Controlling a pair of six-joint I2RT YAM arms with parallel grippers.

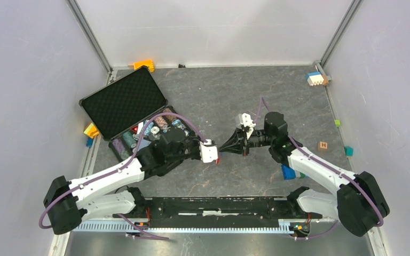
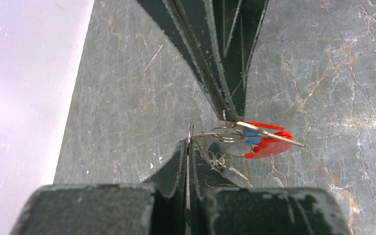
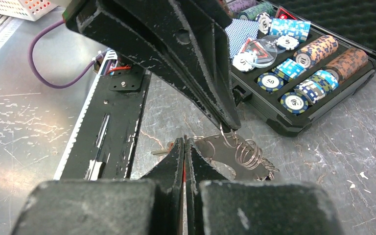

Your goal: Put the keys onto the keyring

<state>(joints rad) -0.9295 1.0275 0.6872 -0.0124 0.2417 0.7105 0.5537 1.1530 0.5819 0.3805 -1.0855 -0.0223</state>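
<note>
Tightly pressed together, the left fingers (image 2: pixel 177 164) pinch a thin wire loop of the keyring (image 2: pixel 226 132), a small coil of bright steel held well above the worktop (image 2: pixel 127 98) at its middle. Tip to tip with them, the right fingers (image 3: pixel 174 161) are likewise closed, nipping the keys (image 2: pixel 267 146), with a sliver of red showing in the slit between them. Both pairs are matt black wedges, scuffed pale along their edges. The keys hang as a tight bunch against the coil: one red plastic head, one blue, and a slim silver blade sticking out sideways. Whether either key is already threaded on the coil I cannot tell. The worktop is grey and stone-patterned, with rusty veins and fine scratches. Off to the left lies an open black case (image 1: pixel 123 98), its lid lined with dimpled foam, its tray packed with striped poker chips (image 3: pixel 298 63).
</note>
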